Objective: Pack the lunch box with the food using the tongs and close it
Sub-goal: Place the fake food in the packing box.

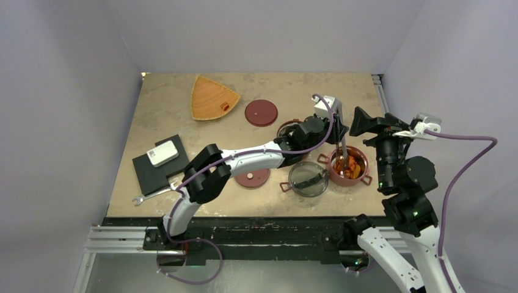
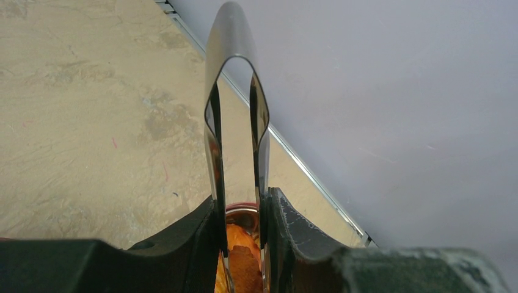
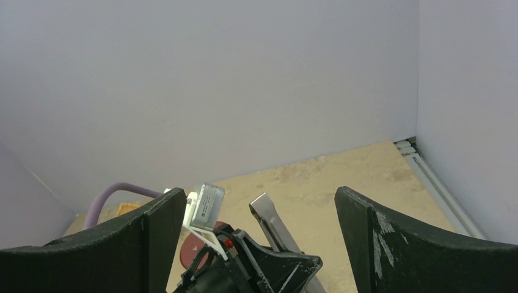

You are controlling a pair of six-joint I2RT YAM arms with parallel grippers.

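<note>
my left end effector (image 2: pixel 243 210) is clenched on the tongs (image 2: pixel 235 104). their long axis is near upright, tips pointing down into the food (image 1: pixel 350 170) in the lunch box bowl (image 1: pixel 366 163) by the table's right edge, straight below the grip. my right end effector (image 3: pixel 259 204) hangs released, nearer that edge.

A tan table (image 1: pixel 159 116) with a mottled, stone-like top, darker in patches, stands boxed in by plain pale lilac-grey walls: a back wall (image 1: pixel 262 30), a left wall (image 1: pixel 55 122) and a right wall (image 1: pixel 452 61). A silvery metal rail (image 1: pixel 380 91) runs along the table's right edge, at the foot of that wall. A metal frame (image 1: pixel 122 235) lines the near edge. The light is soft and even.
</note>
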